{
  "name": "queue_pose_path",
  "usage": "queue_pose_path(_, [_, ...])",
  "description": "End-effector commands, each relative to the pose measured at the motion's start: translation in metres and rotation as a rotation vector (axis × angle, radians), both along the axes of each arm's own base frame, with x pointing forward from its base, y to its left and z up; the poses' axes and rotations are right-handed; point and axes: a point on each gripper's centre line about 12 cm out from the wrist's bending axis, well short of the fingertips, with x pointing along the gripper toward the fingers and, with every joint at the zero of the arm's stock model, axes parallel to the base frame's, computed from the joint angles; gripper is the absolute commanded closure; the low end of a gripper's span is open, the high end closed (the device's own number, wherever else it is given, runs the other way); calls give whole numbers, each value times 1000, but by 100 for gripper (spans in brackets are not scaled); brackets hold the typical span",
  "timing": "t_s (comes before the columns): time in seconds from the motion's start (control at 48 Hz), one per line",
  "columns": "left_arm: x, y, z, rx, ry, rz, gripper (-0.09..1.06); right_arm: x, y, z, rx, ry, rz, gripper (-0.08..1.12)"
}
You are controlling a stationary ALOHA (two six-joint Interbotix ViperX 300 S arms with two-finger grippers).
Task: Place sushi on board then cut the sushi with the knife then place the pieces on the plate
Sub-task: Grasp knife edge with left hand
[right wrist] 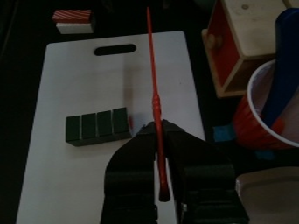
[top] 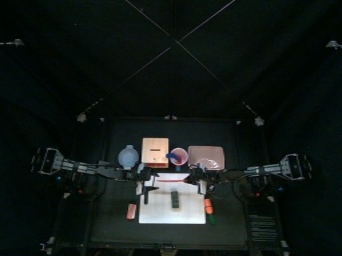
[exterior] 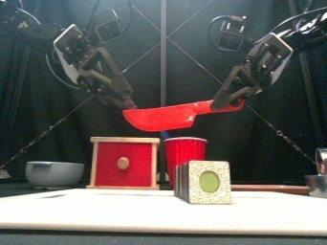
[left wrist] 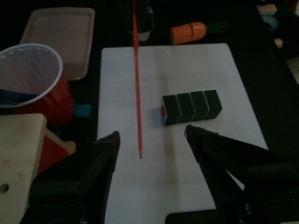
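A red toy knife [exterior: 173, 115] hangs level above the white cutting board [top: 158, 214]. My right gripper [exterior: 231, 100] is shut on its handle end, and in the right wrist view the knife [right wrist: 153, 79] runs edge-on away from the gripper [right wrist: 160, 131]. My left gripper [exterior: 125, 101] is at the blade's tip, open. In the left wrist view the thin red blade [left wrist: 136, 87] ends between the spread jaws [left wrist: 149, 136] without touching them. The dark green sushi roll [exterior: 205, 182] stands whole on the board [left wrist: 140, 61], below the knife.
Behind the board stand a wooden box with a red drawer front [exterior: 125, 163], a red cup [exterior: 186, 153] holding a blue knife [right wrist: 288, 79], a blue-grey bowl [exterior: 54, 172] at the far left and a pink tray [top: 206, 155]. Small orange toys [top: 132, 211] [top: 209, 205] lie beside the board.
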Motion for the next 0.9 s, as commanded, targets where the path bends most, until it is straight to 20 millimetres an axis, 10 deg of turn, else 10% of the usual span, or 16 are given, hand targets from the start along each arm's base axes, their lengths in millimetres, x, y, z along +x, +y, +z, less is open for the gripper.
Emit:
queue_pose_path(0.021, [13, 0, 6, 12, -19, -7, 5, 3, 4, 11, 6, -37, 11, 69])
queue_pose_path(0.896, [20, 2, -11, -4, 43, 14, 42, 3, 7, 7, 27, -25, 7, 69])
